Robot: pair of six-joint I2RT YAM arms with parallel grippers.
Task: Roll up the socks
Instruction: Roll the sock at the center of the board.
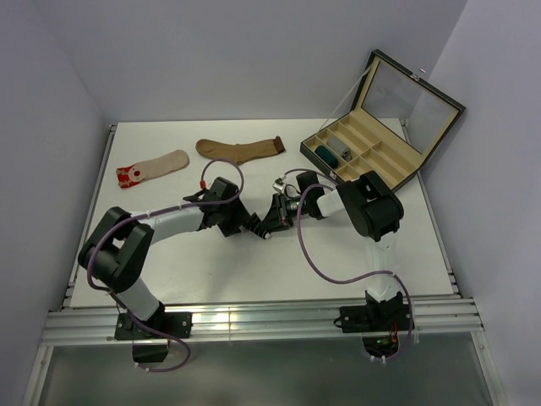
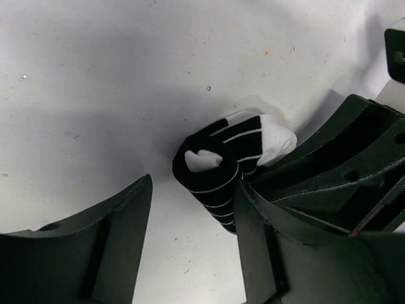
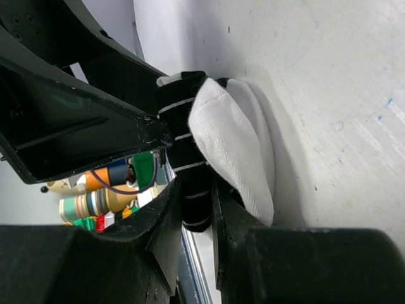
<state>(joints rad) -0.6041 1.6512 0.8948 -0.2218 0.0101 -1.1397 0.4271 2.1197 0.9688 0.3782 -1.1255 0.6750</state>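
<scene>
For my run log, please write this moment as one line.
item: striped sock, rolled | right gripper: shut on it | left gripper: open around it

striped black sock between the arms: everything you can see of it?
The black sock looks like soft knit with thin white stripes, rolled into a tight cylinder, white patches showing at its core and outer flap. It rests on the white table. The right tool pinches one end; the left tool stands open around it, one finger against its side.
</scene>
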